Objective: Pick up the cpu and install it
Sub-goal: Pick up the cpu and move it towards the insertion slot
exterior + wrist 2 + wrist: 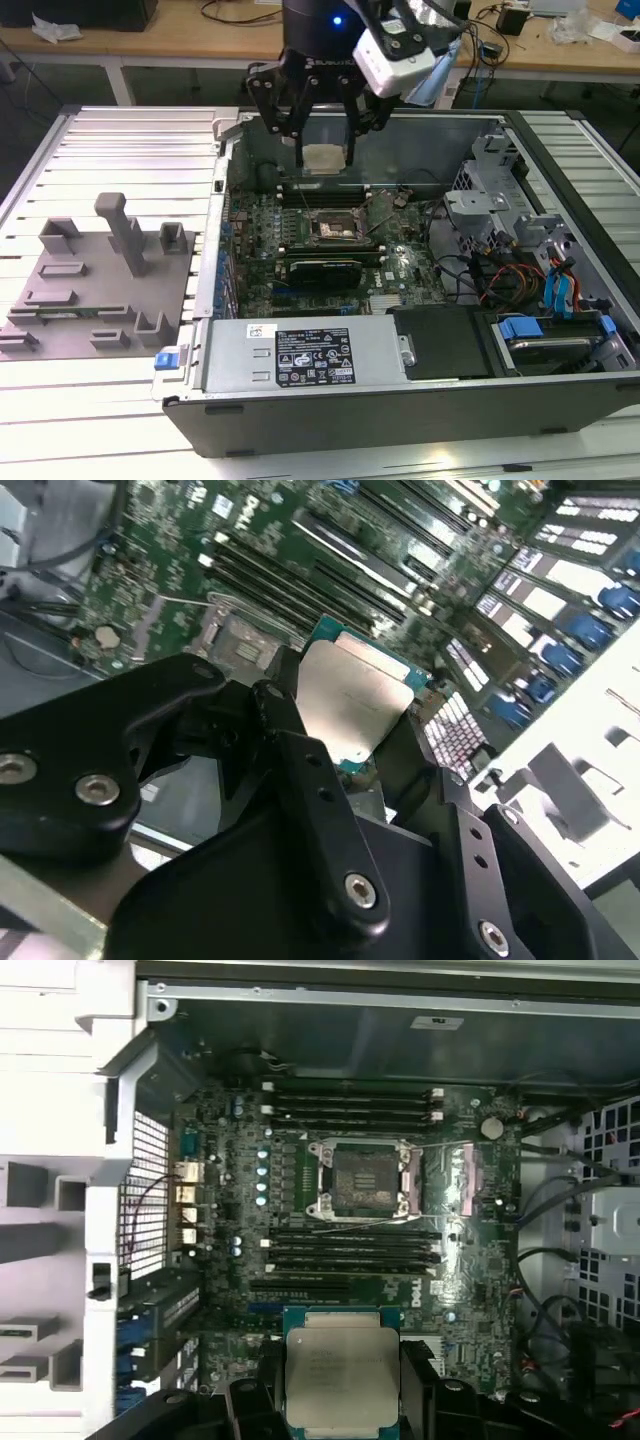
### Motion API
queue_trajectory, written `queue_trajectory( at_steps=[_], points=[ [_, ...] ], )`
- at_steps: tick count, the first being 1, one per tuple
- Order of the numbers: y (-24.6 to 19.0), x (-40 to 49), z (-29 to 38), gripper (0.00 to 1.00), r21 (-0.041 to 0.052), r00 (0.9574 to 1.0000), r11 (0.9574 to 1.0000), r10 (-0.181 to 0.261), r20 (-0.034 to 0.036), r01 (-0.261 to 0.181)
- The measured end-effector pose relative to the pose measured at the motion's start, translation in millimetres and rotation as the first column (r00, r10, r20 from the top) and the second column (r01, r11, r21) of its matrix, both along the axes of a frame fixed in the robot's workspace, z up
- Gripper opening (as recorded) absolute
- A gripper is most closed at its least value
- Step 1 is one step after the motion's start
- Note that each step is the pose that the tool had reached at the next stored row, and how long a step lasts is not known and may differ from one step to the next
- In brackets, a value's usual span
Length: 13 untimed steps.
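You've got the cpu (324,160) pinched betw. the tool (326,148) fingers, held flat in the air over the motherboard (300,1260) inside the open case (450,400), clear of the socket (365,1178) and not seated. Cpu: thin square, dull silver-grey metal lid on a green board w/ teal edge; socket: dark square recess in a shiny metal frame. Tool: black linkage fingers (305,765) drawn in narrow on two opposite cpu edges.

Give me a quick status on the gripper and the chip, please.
Gripper shut on the chip, held above the motherboard. Chip not yet in the socket, which sits bare. Nothing seen over it.
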<state>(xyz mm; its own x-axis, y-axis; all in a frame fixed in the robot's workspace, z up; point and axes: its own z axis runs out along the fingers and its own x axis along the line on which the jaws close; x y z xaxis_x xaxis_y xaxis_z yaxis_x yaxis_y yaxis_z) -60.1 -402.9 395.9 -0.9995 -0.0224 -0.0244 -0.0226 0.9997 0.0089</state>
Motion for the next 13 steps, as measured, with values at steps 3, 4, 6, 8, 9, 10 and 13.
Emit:
queue_trajectory(
  at_steps=[3,4,6,8,9,10,13],
  points=[
    [0.0,11.7,0.0,0.55,-0.0001,1.0000,1.0000,0.000,0.0000,0.000],
    [0.0,15.2,0.0,0.55,0.0000,1.0000,1.0000,0.000,0.0000,0.000],
    [0.0,17.6,0.0,0.55,0.0000,1.0000,1.0000,0.000,0.0000,0.000],
    [0.0,18.4,0.0,0.55,0.0001,1.0000,1.0000,0.000,0.0000,0.000],
    [0.0,18.4,0.0,0.55,0.0000,1.0000,1.0000,0.000,0.0000,0.000],
    [0.0,18.4,0.0,0.55,0.0000,1.0000,1.0000,0.000,0.0000,0.000],
    [0.0,18.5,-5.9,0.55,-0.0001,1.0000,1.0000,0.000,0.0000,0.000]
  ],
)
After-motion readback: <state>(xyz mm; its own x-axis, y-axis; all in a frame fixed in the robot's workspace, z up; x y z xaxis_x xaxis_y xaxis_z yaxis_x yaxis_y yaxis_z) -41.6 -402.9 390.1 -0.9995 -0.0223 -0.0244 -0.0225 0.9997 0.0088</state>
